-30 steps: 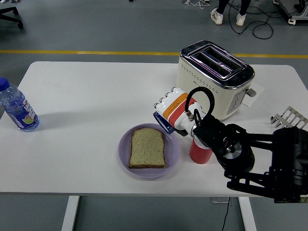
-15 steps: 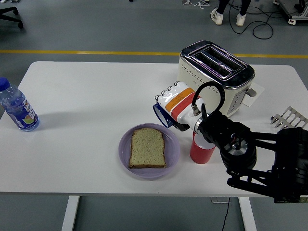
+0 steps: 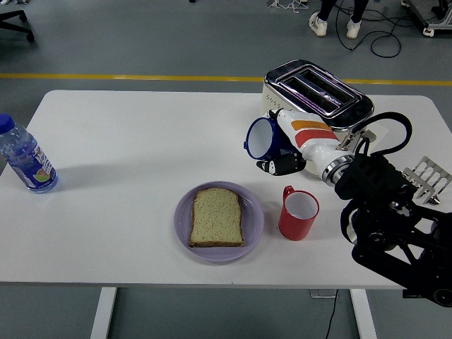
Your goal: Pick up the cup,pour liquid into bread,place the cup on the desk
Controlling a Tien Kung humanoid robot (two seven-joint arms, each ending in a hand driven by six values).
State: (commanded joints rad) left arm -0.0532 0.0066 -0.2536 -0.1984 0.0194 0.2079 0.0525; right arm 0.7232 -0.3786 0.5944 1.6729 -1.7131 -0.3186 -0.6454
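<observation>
My right hand (image 3: pixel 277 154) is shut on a blue cup (image 3: pixel 260 137), held in the air in front of the toaster and tipped on its side with the mouth facing left. It hangs up and to the right of a slice of bread (image 3: pixel 217 217) lying flat on a purple plate (image 3: pixel 183 224). A red cup (image 3: pixel 298 214) stands upright on the table just right of the plate, apart from the hand. The left arm does not show.
A cream toaster (image 3: pixel 318 90) stands behind the hand. A water bottle (image 3: pixel 25 157) is at the table's far left edge. A metal rack (image 3: pixel 428 176) sits at the right edge. A person's legs show on the floor beyond the table.
My right hand has lifted up and to the right with the blue cup, away from the plate's rim. The red cup, partly hidden before, now stands in full view.
</observation>
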